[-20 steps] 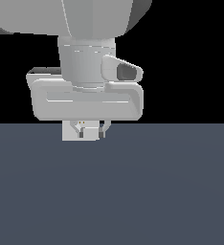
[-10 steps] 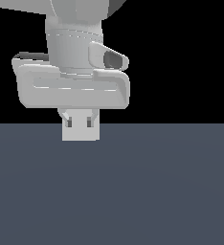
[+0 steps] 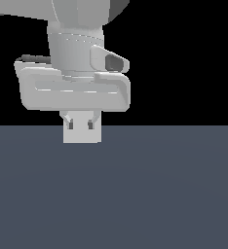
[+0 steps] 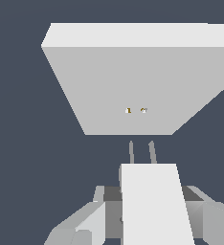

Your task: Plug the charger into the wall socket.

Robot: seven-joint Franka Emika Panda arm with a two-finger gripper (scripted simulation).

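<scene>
In the frame's centre, the gripper (image 4: 150, 210) clenches the charger (image 4: 150, 201).
Its prongs (image 4: 141, 152) (near the wall socket (image 4: 133, 86)) could miss the holes (image 4: 135, 110) if tilted.

Pale grey-white charger (image 4: 154, 206) and socket (image 4: 133, 86) with yellowish dots.

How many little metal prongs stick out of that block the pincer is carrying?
2: two thin prongs sit side by side on the front of the charger, pointing at the two small holes in the wall socket, not yet touching it.
</scene>
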